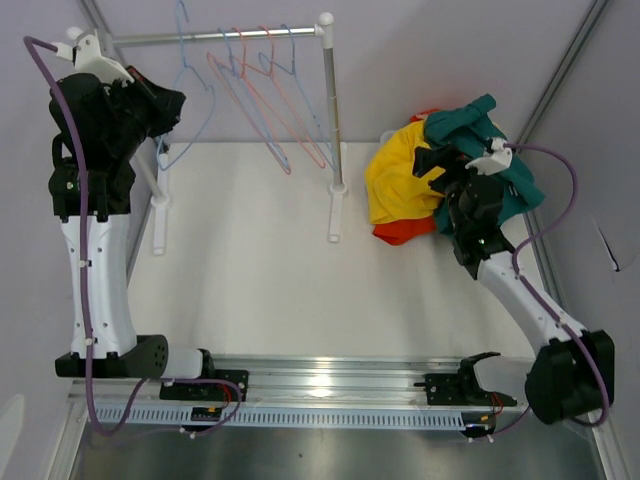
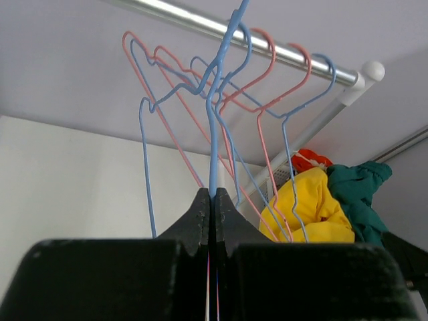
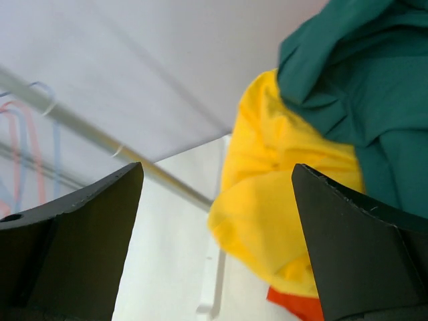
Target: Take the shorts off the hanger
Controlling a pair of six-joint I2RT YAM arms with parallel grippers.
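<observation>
White table [image 1: 250, 300] between pale lilac-grey walls [image 1: 450, 60].

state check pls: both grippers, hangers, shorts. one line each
left gripper: shut on the blue hanger, its hook held above the rail
right gripper: open, at the shorts heap
other hangers: bare, on the rail
shorts: off the hangers, heaped on the table right of the rack; yellow, teal, red-orange show

2 white-black arms [image 1: 95, 280], apparently purple cables [image 1: 566, 163]
</observation>
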